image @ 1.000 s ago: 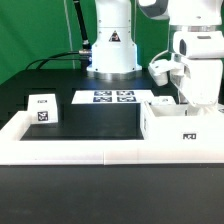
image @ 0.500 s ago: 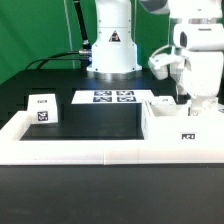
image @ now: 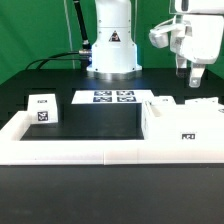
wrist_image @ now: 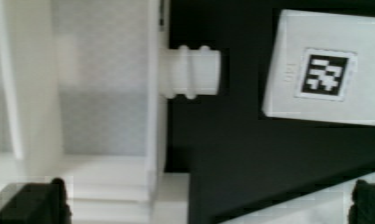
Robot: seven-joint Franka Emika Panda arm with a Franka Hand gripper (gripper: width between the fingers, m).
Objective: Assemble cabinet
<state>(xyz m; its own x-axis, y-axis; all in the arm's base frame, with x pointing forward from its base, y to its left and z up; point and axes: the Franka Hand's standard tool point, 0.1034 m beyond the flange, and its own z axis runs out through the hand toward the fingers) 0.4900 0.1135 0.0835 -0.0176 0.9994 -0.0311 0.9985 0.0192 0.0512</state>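
Observation:
The cabinet body (image: 180,123) is a white open box with a small tag on its front, standing at the exterior view's right. My gripper (image: 190,74) hangs above its far side, clear of it, open and empty. In the wrist view the cabinet's white wall (wrist_image: 86,90) carries a ribbed white knob (wrist_image: 193,72). A flat white panel with a tag (wrist_image: 326,70) lies on the black table beside it. My dark fingertips (wrist_image: 33,202) stand far apart at both edges of that view, with nothing between them around my gripper (wrist_image: 205,205). A small white tagged piece (image: 42,108) sits at the left.
The marker board (image: 115,97) lies in front of the arm's base (image: 112,55). A low white rail frame (image: 70,148) borders the table's front and left. Another white panel (image: 206,104) lies behind the cabinet at the right.
My gripper has risen from just behind the cabinet body to well above it, empty. The cabinet and the other pieces have not moved.

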